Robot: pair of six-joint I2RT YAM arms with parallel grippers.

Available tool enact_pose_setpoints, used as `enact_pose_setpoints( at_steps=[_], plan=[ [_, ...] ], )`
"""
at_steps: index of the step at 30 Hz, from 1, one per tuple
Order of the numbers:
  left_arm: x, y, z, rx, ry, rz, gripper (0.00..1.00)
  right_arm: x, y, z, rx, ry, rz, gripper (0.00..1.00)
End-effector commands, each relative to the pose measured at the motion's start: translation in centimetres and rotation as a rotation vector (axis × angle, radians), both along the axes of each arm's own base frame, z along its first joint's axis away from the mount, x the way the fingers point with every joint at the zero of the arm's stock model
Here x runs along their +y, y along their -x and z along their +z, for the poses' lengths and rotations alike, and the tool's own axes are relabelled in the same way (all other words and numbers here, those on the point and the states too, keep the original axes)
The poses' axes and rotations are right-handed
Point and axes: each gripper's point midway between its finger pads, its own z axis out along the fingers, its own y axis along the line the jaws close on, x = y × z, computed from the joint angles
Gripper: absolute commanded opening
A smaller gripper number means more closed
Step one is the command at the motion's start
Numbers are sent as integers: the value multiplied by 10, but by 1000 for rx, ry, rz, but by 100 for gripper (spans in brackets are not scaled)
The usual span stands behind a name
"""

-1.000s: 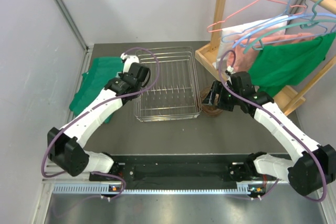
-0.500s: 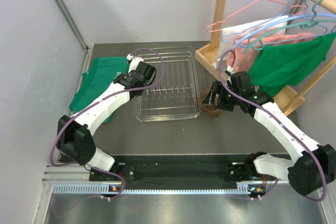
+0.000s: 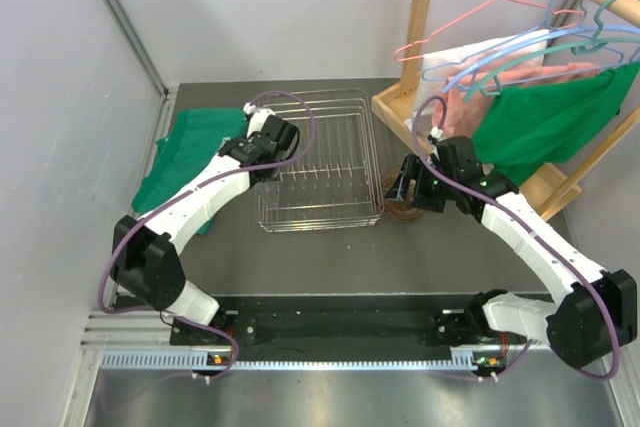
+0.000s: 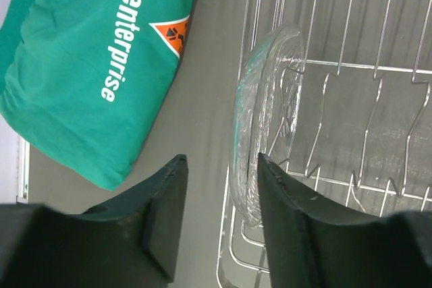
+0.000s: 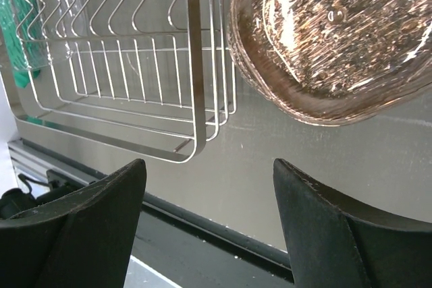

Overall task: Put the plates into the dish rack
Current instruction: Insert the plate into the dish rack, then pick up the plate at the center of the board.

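Standing on edge at the left of the dish rack, a clear plate faces the spread left hand, while the spread right hand hovers over brown plates just right of that rack.

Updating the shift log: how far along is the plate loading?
Done: one clear plate stands on edge in the dish rack, at its left side. In hand: nothing gripped; the left gripper is open astride that plate's edge, the right gripper open over the brown plates stacked on the table beside the rack. Left: that stack.
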Motion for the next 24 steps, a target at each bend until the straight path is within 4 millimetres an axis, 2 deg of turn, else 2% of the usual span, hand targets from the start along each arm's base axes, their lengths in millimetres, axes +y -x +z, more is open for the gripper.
enact_pose_setpoints(
  at_steps=[1, 5, 6, 7, 11, 13, 15, 18, 22, 24],
  plan=[
    [0, -4, 28, -67, 29, 12, 55, -3, -6, 9, -45, 27, -21, 76],
    [-1, -2, 45, -103, 60, -3, 73, -18, -9, 7, -37, 79, -72, 77],
    [-2, -1, 50, -113, 74, -7, 78, -22, -8, 5, -29, 88, -87, 81],
    [-4, 1, 57, -126, 101, -21, 84, -28, -10, 4, -27, 101, -113, 82],
    [-13, 5, 77, -176, 192, -66, 99, -54, -13, 0, -13, 143, -204, 83],
    [-17, 8, 88, -211, 245, -91, 99, -69, -15, -5, -4, 174, -261, 82],
    [-27, 11, 91, -209, 312, -133, 99, -84, -15, -13, 3, 213, -312, 81],
    [-40, 13, 97, -219, 404, -188, 99, -98, -18, -24, 4, 259, -341, 73],
    [-55, 15, 95, -207, 469, -246, 99, -100, -27, -31, -11, 292, -327, 63],
    [-59, 17, 90, -189, 489, -253, 99, -100, -34, -34, -24, 303, -319, 62]
  ],
)
